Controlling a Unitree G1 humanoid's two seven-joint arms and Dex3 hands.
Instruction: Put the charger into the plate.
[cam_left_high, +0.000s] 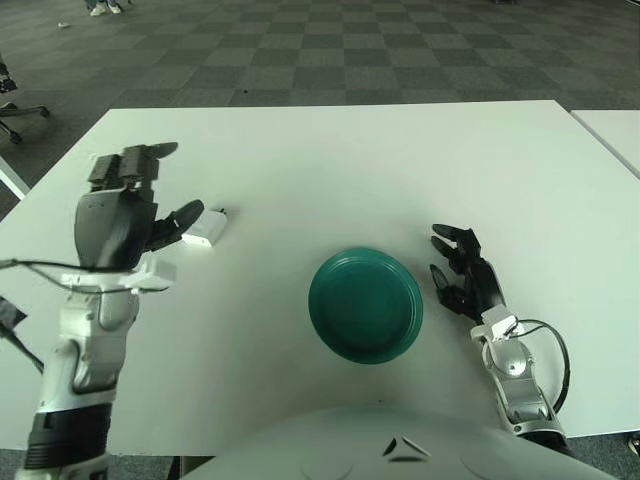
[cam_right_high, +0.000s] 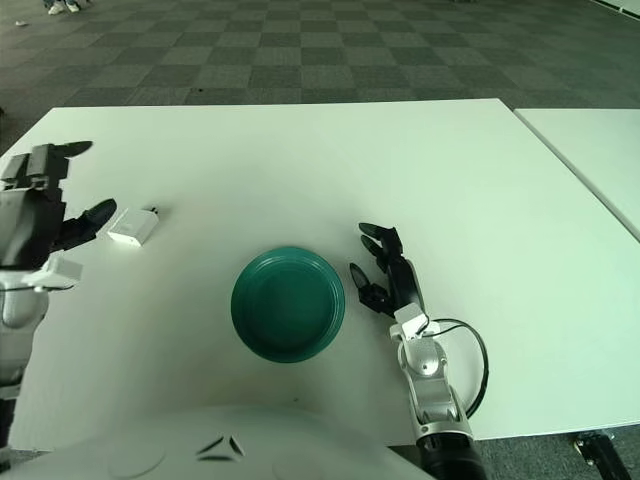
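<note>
Right now the charger (cam_left_high: 205, 231) lies on the counter (cam_left_high: 330, 160) toward its left edge, long axis slanting toward the far right — just right of my left hand (cam_left_high: 118, 215), whose fingers (cam_left_high: 183, 219) are spread, holding nothing. The plate (cam_left_high: 365, 304) sits nearer my idle right hand (cam_left_high: 470, 283).

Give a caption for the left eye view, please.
Open left hand raised beside white charger; green plate empty.

Left hand (cam_left_high: 120, 205) raised, fingers spread; right hand (cam_left_high: 467, 280) low, fingers relaxed
</note>
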